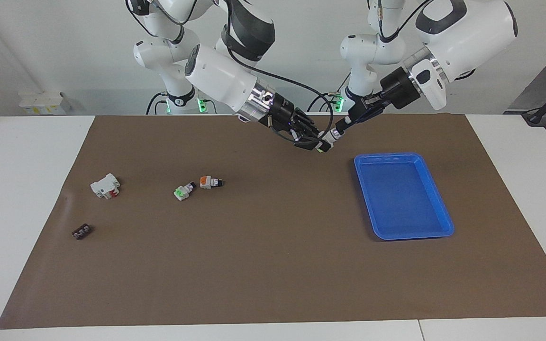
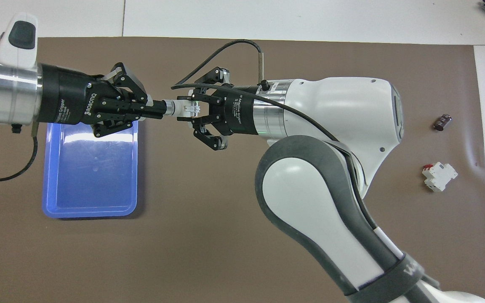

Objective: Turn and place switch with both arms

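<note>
The switch (image 1: 330, 138) is held in the air over the brown mat, tilted, between my two grippers. It also shows in the overhead view (image 2: 182, 108). My left gripper (image 1: 344, 126) (image 2: 160, 110) is shut on its knob end. My right gripper (image 1: 314, 140) (image 2: 190, 109) has its fingers closed around the other end, where a pale green block shows under the fingertips. The two grippers face each other tip to tip, just off the corner of the blue tray (image 1: 445, 222) that lies nearest the robots.
The blue tray (image 2: 49, 176) lies toward the left arm's end. An orange-ended switch (image 1: 210, 182) and a green-faced switch (image 1: 184, 191) lie mid-mat. A white and red breaker (image 1: 105, 186) (image 2: 439, 176) and a small dark block (image 1: 82, 231) (image 2: 442, 122) lie toward the right arm's end.
</note>
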### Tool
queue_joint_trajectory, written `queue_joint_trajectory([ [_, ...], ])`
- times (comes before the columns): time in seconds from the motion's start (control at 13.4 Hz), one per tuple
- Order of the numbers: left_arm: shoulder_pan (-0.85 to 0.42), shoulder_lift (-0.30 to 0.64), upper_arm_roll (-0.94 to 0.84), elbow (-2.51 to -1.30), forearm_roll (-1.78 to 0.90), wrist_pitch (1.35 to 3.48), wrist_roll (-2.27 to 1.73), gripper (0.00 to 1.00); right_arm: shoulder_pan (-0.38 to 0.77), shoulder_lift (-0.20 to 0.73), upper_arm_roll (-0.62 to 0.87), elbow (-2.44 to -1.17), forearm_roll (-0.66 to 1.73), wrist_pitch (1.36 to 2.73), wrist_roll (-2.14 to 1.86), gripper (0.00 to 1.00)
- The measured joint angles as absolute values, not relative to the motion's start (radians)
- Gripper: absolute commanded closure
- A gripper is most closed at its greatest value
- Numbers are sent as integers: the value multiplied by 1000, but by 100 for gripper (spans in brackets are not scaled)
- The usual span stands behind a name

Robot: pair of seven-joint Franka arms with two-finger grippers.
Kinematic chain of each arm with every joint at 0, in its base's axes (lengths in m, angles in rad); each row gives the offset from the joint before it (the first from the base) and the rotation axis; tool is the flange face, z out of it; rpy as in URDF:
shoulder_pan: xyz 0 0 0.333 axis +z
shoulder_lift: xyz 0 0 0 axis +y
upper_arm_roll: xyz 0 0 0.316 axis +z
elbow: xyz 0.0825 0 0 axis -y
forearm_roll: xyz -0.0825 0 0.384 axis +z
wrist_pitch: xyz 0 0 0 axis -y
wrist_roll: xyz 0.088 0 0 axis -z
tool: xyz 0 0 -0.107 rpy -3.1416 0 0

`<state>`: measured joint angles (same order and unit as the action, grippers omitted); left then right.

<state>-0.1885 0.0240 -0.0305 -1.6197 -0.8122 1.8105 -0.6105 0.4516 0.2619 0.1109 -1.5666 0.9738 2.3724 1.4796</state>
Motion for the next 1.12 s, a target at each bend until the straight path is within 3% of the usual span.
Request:
queue_joint_trajectory([
  [1.12, -192, 8, -43, -1631, -738, 1832, 169, 100, 452, 262, 112, -1570, 973, 2372, 1480, 100],
])
